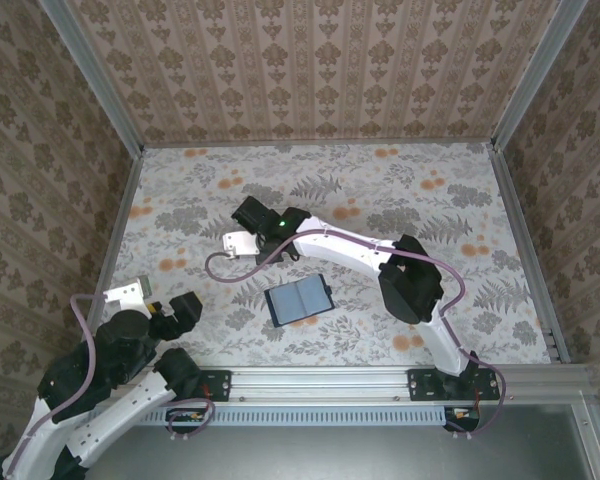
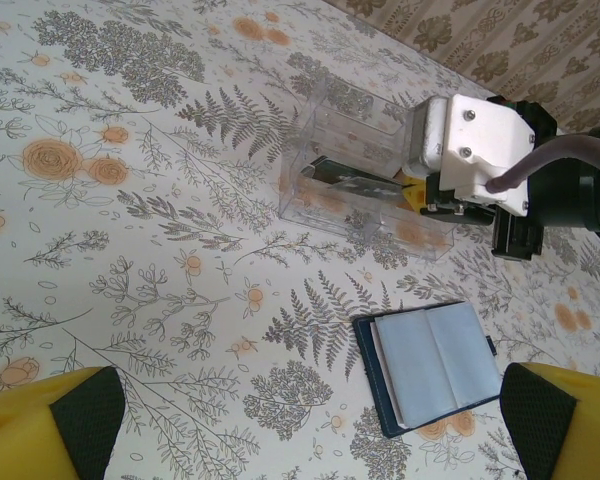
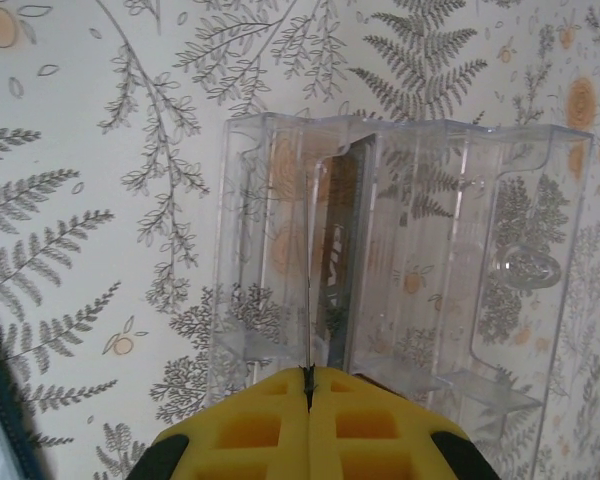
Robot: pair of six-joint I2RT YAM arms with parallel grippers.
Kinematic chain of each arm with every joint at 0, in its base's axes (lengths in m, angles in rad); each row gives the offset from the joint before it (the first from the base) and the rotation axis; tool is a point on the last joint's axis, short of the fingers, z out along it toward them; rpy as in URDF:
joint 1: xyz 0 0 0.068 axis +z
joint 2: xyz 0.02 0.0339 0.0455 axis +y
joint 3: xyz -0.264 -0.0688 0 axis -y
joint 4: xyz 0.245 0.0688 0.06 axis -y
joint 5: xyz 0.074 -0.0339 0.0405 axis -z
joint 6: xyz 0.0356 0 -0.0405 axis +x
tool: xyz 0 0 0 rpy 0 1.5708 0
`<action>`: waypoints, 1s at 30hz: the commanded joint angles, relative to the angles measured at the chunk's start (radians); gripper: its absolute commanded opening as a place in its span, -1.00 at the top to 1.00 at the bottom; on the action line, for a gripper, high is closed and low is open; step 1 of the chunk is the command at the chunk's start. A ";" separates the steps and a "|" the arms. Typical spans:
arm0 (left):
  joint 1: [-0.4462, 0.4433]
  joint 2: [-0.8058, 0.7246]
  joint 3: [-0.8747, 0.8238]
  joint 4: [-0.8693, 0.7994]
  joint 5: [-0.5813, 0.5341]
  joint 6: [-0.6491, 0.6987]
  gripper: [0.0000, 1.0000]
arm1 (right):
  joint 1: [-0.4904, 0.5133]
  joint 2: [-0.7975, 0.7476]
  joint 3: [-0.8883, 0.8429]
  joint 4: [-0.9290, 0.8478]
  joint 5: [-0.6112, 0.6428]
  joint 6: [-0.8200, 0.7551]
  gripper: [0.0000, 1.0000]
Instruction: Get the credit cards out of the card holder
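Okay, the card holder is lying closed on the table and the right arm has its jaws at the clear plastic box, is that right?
Not quite. The card holder lies open, not closed, its greyish-blue inner panels facing up; the left wrist view shows it. The rest holds: it is on the table, and the right gripper has its jaws at the clear plastic box.

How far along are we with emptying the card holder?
Done: the card holder lies open on the table, apart from both arms. In hand: the right gripper, jaws shut on what looks like a card, holds it inside the clear box. Left: release it there; whether the holder's pockets hold more cards cannot be told. The left gripper hangs open, idle.
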State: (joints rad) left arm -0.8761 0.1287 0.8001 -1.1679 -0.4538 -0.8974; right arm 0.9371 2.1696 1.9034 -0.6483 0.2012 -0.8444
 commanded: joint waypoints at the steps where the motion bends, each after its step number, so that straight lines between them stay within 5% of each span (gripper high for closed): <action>1: 0.001 -0.011 0.001 -0.016 -0.014 -0.017 -1.00 | -0.001 0.031 0.046 0.025 0.048 -0.027 1.00; 24: -0.010 -0.014 -0.002 -0.016 -0.014 -0.018 -1.00 | -0.034 0.128 0.121 0.042 0.016 0.002 0.99; 30: -0.011 -0.012 -0.002 -0.016 -0.017 -0.020 -1.00 | -0.038 0.149 0.130 0.066 0.034 0.013 0.59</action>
State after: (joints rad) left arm -0.8829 0.1287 0.8001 -1.1679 -0.4538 -0.9051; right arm 0.9073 2.2932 1.9984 -0.6006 0.2291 -0.8467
